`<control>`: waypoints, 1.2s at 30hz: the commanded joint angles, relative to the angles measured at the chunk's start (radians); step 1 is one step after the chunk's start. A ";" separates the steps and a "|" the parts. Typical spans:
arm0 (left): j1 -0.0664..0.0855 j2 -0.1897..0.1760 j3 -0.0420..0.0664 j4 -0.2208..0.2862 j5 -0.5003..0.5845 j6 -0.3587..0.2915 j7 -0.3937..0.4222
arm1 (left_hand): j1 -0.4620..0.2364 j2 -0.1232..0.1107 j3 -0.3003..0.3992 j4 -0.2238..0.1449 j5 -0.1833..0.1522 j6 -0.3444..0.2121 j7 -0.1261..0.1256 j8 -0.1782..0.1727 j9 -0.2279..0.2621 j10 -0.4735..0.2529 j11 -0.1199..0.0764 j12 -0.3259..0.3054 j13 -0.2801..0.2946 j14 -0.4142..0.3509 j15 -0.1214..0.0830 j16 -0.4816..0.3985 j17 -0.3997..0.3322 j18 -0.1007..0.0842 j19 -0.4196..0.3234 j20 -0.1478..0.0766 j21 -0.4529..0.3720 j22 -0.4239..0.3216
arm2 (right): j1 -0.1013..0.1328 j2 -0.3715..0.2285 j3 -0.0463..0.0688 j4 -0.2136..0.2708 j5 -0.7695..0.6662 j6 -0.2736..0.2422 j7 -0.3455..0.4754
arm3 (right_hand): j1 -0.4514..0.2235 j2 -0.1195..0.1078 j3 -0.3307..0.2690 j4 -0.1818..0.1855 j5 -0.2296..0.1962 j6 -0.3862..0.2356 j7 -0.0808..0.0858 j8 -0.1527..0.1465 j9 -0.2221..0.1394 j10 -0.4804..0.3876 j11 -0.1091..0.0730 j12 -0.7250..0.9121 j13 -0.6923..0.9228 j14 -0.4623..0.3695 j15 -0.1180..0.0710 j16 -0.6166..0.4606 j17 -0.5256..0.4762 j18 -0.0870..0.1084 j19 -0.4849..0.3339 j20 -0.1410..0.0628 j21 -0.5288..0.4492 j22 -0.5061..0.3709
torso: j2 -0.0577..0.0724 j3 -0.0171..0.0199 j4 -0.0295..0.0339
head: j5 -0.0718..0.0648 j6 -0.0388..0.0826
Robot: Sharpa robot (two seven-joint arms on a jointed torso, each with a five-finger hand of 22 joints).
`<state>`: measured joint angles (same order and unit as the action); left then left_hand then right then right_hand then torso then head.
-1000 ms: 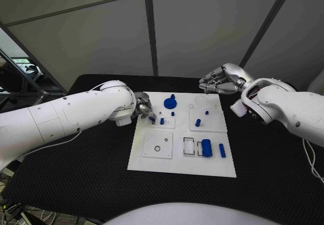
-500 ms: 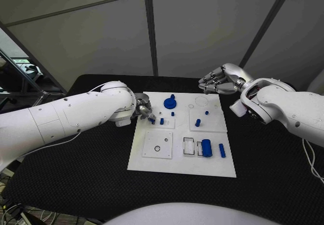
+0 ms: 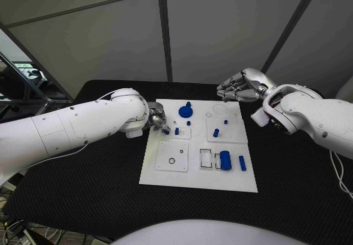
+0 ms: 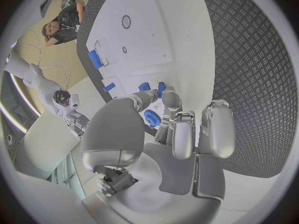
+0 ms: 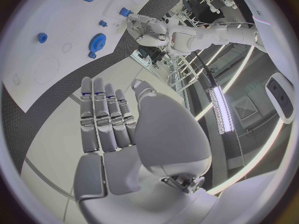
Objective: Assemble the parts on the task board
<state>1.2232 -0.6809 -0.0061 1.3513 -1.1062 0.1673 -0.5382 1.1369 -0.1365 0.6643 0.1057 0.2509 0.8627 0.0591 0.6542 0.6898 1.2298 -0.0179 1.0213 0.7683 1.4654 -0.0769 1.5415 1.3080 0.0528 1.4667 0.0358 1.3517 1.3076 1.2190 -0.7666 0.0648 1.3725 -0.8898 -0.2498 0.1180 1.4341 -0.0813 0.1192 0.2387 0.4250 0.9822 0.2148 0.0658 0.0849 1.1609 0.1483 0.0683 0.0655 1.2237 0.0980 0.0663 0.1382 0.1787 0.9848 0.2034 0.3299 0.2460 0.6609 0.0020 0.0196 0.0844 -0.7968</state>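
A: Where's the left hand?
B: At the board's left edge, fingertips pinching a small blue peg just beside another.
A: And the right hand?
B: Raised past the far corner, fingers loosely apart, holding nothing. Its wrist view shows the blue gear on the board.

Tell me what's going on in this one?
The robot is assembling small blue parts on the white task board. Its left hand is down at the board's left edge by a small blue peg; whether it grips it is unclear. The right hand hovers off the far right corner, holding nothing. A blue gear and cylinder sit on the board.
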 commanded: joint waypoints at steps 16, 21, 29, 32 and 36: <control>-0.002 0.004 -0.005 -0.008 -0.008 0.030 -0.010 | -0.029 0.001 0.098 -0.102 0.006 0.001 -0.013 0.017 0.023 0.017 -0.009 0.014 0.007 0.096 -0.007 0.007 0.231 0.005 0.011 -0.011 0.004 0.041 | 0.002 0.001 0.001 0.001 -0.003 0.007 0.002 | -0.006 0.002 0.002 -0.006 0.007 -0.006 -0.002 -0.002 -0.001 -0.004 -0.001 -0.001 0.000 -0.004 0.001 -0.002 -0.002 0.003 0.006 0.002 -0.004 -0.001 | 0.000 0.0004 -0.0012 | 0.000 -0.001; -0.002 0.009 -0.005 -0.017 -0.008 0.033 -0.010 | -0.089 -0.007 0.039 -0.067 0.002 0.015 -0.022 0.017 0.017 0.020 -0.015 0.024 0.009 0.097 -0.012 0.009 0.234 0.004 0.013 -0.014 0.005 0.044 | 0.002 0.001 0.001 0.002 -0.003 0.007 0.001 | -0.006 0.001 0.002 -0.006 0.010 -0.006 -0.001 -0.002 -0.001 -0.005 -0.001 -0.001 0.000 -0.004 0.001 -0.002 -0.002 0.003 0.007 0.002 -0.005 -0.002 | 0.001 0.0004 -0.0010 | 0.000 -0.002; -0.002 0.013 -0.005 -0.026 0.003 0.041 -0.010 | -0.129 -0.008 -0.012 -0.039 0.002 0.031 -0.025 0.011 0.005 0.024 -0.018 0.036 0.018 0.098 -0.014 0.013 0.239 0.004 0.015 -0.017 0.006 0.048 | 0.002 0.001 0.001 0.002 -0.003 0.008 0.001 | -0.006 0.001 0.002 -0.006 0.010 -0.006 -0.001 -0.002 -0.001 -0.005 -0.001 -0.001 0.000 -0.004 0.001 -0.002 -0.002 0.003 0.007 0.002 -0.005 -0.002 | 0.000 0.0002 -0.0004 | -0.001 -0.004; -0.002 0.014 -0.005 -0.029 0.006 0.042 -0.010 | -0.143 -0.008 -0.031 -0.027 0.002 0.037 -0.025 0.009 0.001 0.025 -0.018 0.041 0.021 0.099 -0.015 0.014 0.240 0.003 0.016 -0.017 0.007 0.050 | 0.002 0.001 0.001 0.002 -0.003 0.008 0.001 | -0.006 0.001 0.002 -0.006 0.010 -0.006 -0.001 -0.002 -0.001 -0.005 -0.001 -0.001 0.000 -0.004 0.001 -0.002 -0.002 0.003 0.007 0.002 -0.005 -0.002 | 0.000 0.0002 -0.0005 | -0.001 -0.003; -0.002 0.016 -0.005 -0.034 0.008 0.041 -0.010 | -0.155 -0.008 -0.050 -0.017 0.002 0.042 -0.026 0.007 -0.003 0.026 -0.018 0.044 0.022 0.099 -0.015 0.014 0.241 0.003 0.017 -0.017 0.008 0.052 | 0.002 0.000 0.001 0.002 -0.003 0.008 0.001 | -0.006 0.001 0.002 -0.006 0.010 -0.006 -0.001 -0.002 -0.001 -0.005 -0.001 -0.001 0.000 -0.004 0.001 -0.002 -0.002 0.003 0.007 0.002 -0.005 -0.002 | 0.001 0.0001 -0.0009 | -0.001 -0.004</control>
<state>1.2238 -0.6664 -0.0084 1.3192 -1.1053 0.1859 -0.5391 0.9925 -0.1458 0.6191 0.0896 0.2590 0.8956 0.0337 0.6675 0.6879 1.2537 -0.0410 1.0610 0.7891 1.4650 -0.0843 1.5492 1.3080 0.0530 1.4630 0.0249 1.3560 1.3075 1.2190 -0.7662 0.0648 1.3724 -0.8909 -0.2469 0.1162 1.4341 -0.0813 0.1192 0.2387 0.4320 0.9823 0.2148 0.0658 0.0849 1.1610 0.1483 0.0683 0.0655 1.2238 0.0981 0.0662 0.1367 0.1787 0.9848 0.2034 0.3299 0.2453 0.6611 0.0022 0.0185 0.0834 -0.8004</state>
